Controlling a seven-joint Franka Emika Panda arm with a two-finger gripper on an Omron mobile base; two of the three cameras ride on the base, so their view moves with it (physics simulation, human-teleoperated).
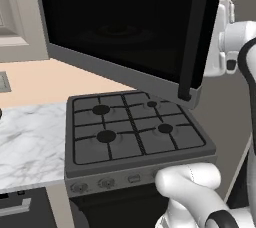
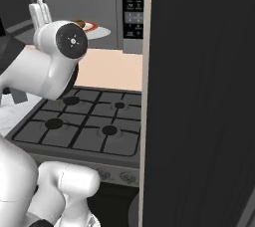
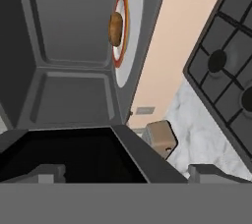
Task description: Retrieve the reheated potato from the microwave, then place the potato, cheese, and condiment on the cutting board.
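The microwave (image 2: pixel 132 9) stands open above the counter, and its wide dark glass door (image 1: pixel 125 22) is swung out over the stove. Inside, the brown potato (image 3: pixel 115 28) lies on a white turntable plate with a red ring (image 3: pixel 132 2). The potato (image 2: pixel 79 23) sits at the plate's left side in the right base view. My gripper (image 3: pixel 128 174) is open, its fingertips (image 3: pixel 47 173) spread wide with nothing held. It hovers outside the cavity, near the door's inner edge and well short of the potato. The cheese, condiment and cutting board are out of view.
A four-burner gas stove (image 1: pixel 132 127) lies below the microwave, with marble counter (image 1: pixel 30 142) to its left. A small tan box-like appliance (image 3: pixel 160 137) stands on the counter by the wall. My own wrist (image 2: pixel 69 42) rises over the stove's left side.
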